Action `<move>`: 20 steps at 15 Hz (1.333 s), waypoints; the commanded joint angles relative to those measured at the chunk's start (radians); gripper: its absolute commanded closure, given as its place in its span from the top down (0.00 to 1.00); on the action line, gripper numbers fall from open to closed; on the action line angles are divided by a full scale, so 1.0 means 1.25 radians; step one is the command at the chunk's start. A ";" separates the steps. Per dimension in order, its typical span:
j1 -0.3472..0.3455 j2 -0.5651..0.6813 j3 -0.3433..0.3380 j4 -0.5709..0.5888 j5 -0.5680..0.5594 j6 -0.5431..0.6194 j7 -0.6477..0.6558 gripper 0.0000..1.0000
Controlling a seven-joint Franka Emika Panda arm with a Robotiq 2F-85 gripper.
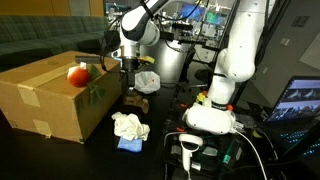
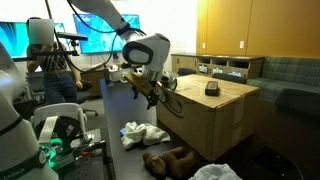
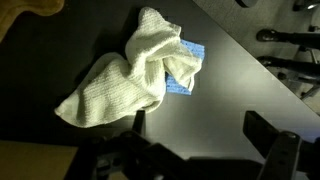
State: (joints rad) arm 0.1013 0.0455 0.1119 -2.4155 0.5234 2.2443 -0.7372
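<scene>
In an exterior view: a black Robotiq gripper (image 1: 128,70) hangs fingers-down on the white arm, above the dark worktop (image 1: 165,135) and just beside a brown cardboard box (image 1: 55,100). A round red object (image 1: 77,73) sits on the box top. A crumpled white terry cloth (image 1: 130,125) lies on a small blue cloth (image 1: 130,144) toward the worktop's near edge, below the gripper and apart from it.

In an exterior view: the gripper (image 2: 150,93) is held high off the box's corner. The white cloth (image 2: 143,133) lies on the worktop beneath, near a brown plush toy (image 2: 165,158).

Wrist view: the white cloth (image 3: 115,80) is heaped over the blue cloth (image 3: 190,68) (only a strip shows), near the worktop's slanting edge. The fingers (image 3: 270,145) stand wide apart with nothing between them.
</scene>
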 commanded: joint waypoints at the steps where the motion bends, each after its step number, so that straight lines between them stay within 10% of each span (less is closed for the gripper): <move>1: 0.002 0.012 0.012 0.009 0.066 0.003 -0.001 1.00; 12: 0.089 0.073 0.103 -0.085 -0.031 0.167 0.213 1.00; 20: 0.179 0.135 0.149 -0.168 -0.214 0.372 0.556 1.00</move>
State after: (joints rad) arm 0.2906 0.2000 0.2945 -2.5986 0.3514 2.6387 -0.1927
